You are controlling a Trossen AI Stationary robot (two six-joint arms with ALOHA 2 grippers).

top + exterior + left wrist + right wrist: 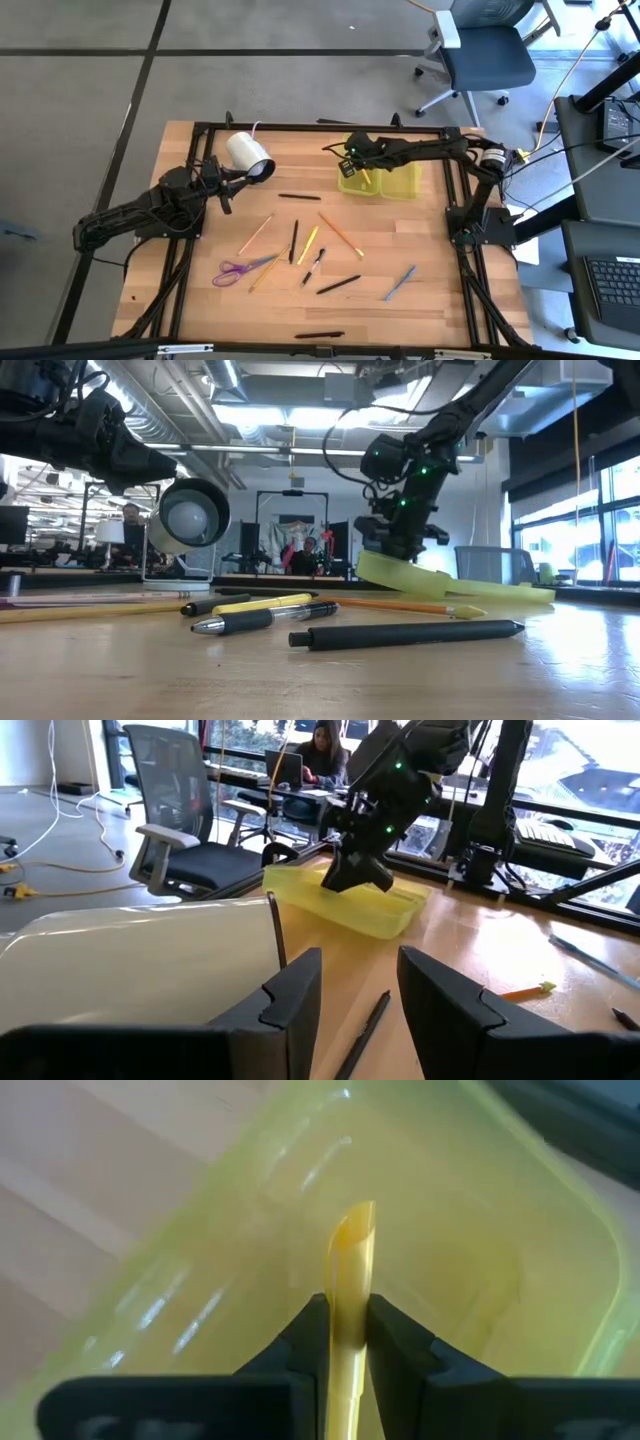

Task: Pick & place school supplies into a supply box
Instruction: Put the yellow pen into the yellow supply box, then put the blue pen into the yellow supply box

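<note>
The supply box (392, 181), a translucent yellow-green case, lies open at the table's far side. My right gripper (356, 160) hangs over its left half, shut on a yellow pencil (349, 1270). The pencil's free end points into the box (470, 1230). Several pencils and pens (308, 243) and purple-handled scissors (238, 268) lie flat mid-table. My left gripper (222, 188) waits open at the far left beside a white cylinder (248, 155). Nothing is between its fingers (290, 995). My right gripper pinches the yellow pencil's shaft (347, 1320) between its two fingers (395, 1335), which lie across it. The fingers slant down from the table's right side. The pencil is lifted clear, and its free end (355, 1220) sticks out past the fingertips over the box's floor.
A black pen (299, 196) lies between the cylinder and the box, another (320, 335) near the front edge, and a blue pen (400, 282) at the right. In the low view, pens (400, 633) lie in front of the box (470, 586). An office chair (480, 55) stands beyond the table.
</note>
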